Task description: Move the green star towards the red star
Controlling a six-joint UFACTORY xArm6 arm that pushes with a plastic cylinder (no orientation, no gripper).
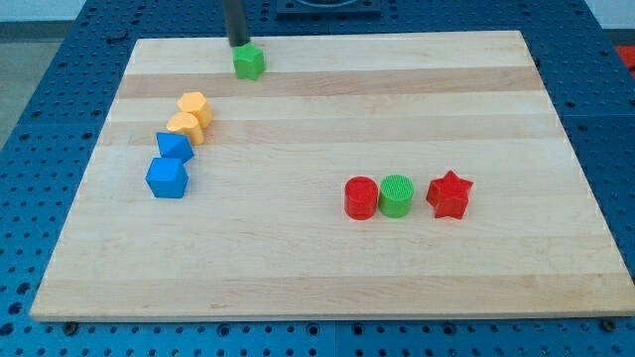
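Resting against the upper edge of the green star (249,62), the tip (239,46) of the dark rod sits at the view's top, left of centre. The tool is a plain rod with nothing to spread or pinch; it only touches the star from its far side. The green star lies near the top edge of the wooden table (327,268). The red star (448,194) is well apart, toward the view's lower right, just beside a green cylinder (396,195) and a red cylinder (361,197). At the view's left, two yellow blocks (190,116) and two blue blocks (170,165) cluster together.
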